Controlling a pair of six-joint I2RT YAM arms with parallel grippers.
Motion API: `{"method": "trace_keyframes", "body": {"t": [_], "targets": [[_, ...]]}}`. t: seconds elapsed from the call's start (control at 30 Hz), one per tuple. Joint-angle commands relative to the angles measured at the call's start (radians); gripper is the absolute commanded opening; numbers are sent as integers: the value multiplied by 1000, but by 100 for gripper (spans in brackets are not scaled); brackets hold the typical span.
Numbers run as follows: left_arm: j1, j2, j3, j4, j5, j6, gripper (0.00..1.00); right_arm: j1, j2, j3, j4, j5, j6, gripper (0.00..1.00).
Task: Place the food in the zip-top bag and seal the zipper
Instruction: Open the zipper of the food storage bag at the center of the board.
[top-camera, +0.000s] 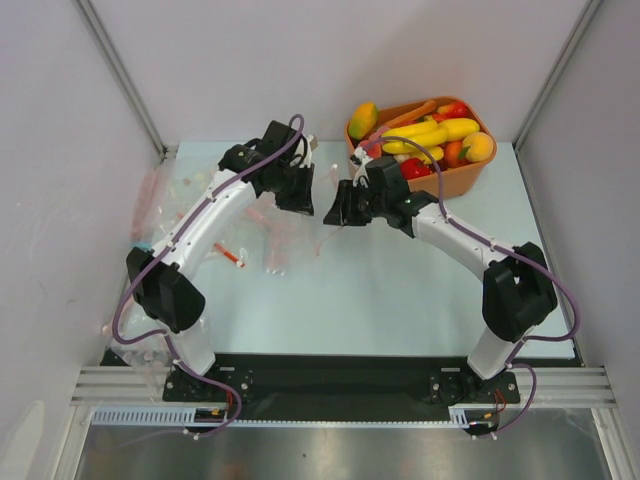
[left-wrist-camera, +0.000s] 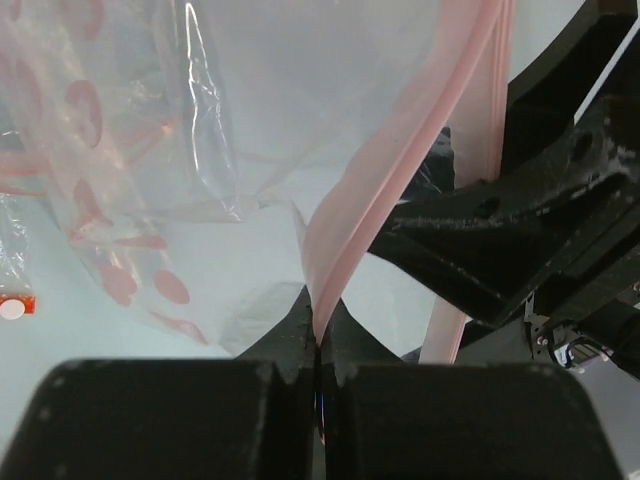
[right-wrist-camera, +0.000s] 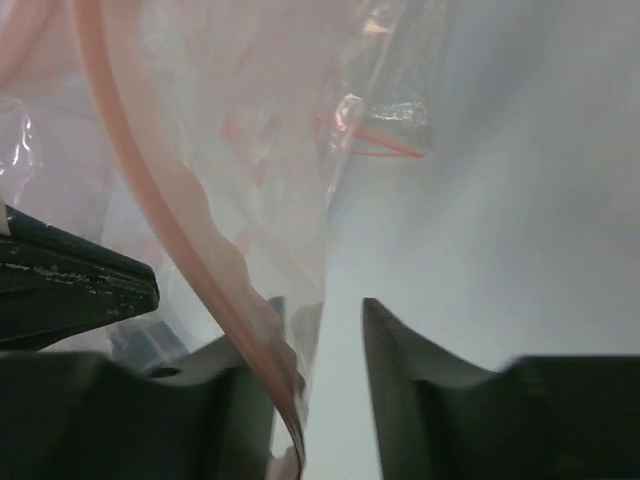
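Note:
The zip-top bag (top-camera: 283, 232) hangs clear and crumpled between my two grippers at mid table. My left gripper (left-wrist-camera: 318, 322) is shut on the zipper (left-wrist-camera: 400, 150), a pale pink strip that rises from the jaws. My right gripper (right-wrist-camera: 322, 303) is open. The zipper (right-wrist-camera: 150, 190) drapes down against its left finger (right-wrist-camera: 250, 370), and the right finger stands apart from it. In the top view the left gripper (top-camera: 300, 187) and right gripper (top-camera: 338, 211) are close together. The food (top-camera: 430, 135), with yellow bananas and red and orange pieces, lies in the orange tub (top-camera: 455, 182) at the back right.
More clear plastic bags (top-camera: 160, 205) lie at the table's left side. A small orange-red tab (top-camera: 230, 256) lies near the left arm and shows in the left wrist view (left-wrist-camera: 15, 305). White walls close in the table on three sides.

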Motion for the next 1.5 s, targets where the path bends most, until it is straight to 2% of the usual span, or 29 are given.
{"method": "trace_keyframes", "body": {"t": [0.0, 0.07, 0.13, 0.17, 0.23, 0.4, 0.5, 0.53, 0.6, 0.67, 0.73, 0.87, 1.0, 1.13, 1.2, 1.33, 1.47], "targets": [[-6, -23, 31, -2, 37, -13, 0, -1, 1, 23, 37, -26, 8, 37], [-6, -12, 45, -37, 21, -7, 0, 0, 7, 46, -57, 61, 2, 20], [-6, 8, 106, -88, -48, 4, 0, 5, 32, 107, -149, 210, -12, 12], [-6, 50, 147, -173, -76, 19, 0, 5, 39, 125, -223, 259, -17, 9], [-14, 92, 302, -267, -190, 33, 0, 6, 49, 139, -262, 359, -9, 7], [-14, 89, 364, -352, -327, 16, 0, 8, 52, 116, -251, 337, 12, 7], [-14, 80, 352, -358, -393, 19, 0, 8, 50, 107, -222, 288, 14, 9], [-16, 80, 350, -361, -409, 23, 0, 8, 46, 102, -205, 262, 14, 11], [-16, 82, 356, -357, -438, 27, 0, 9, 47, 89, -147, 187, 17, 20], [-20, 83, 370, -354, -450, 30, 0, 11, 59, 89, -89, 120, 18, 36], [-23, 89, 404, -357, -458, 30, 0, 11, 76, 98, -40, 40, 18, 48], [-45, 102, 438, -387, -524, 26, 0, 11, 122, 180, -38, -29, 6, 59], [-48, 91, 373, -394, -611, 6, 0, 0, 135, 263, -55, -51, -3, 67], [-49, 63, 268, -303, -685, -55, 0, -32, 107, 268, -32, -109, -2, 84], [-48, 42, 189, -266, -709, -115, 0, -46, 81, 270, -38, -97, -11, 86], [-48, 29, 142, -188, -705, -117, 0, -83, 43, 285, -87, -51, -26, 88], [-48, 8, 89, -114, -648, -102, 0, -121, 12, 343, -182, 96, -49, 90]]}}
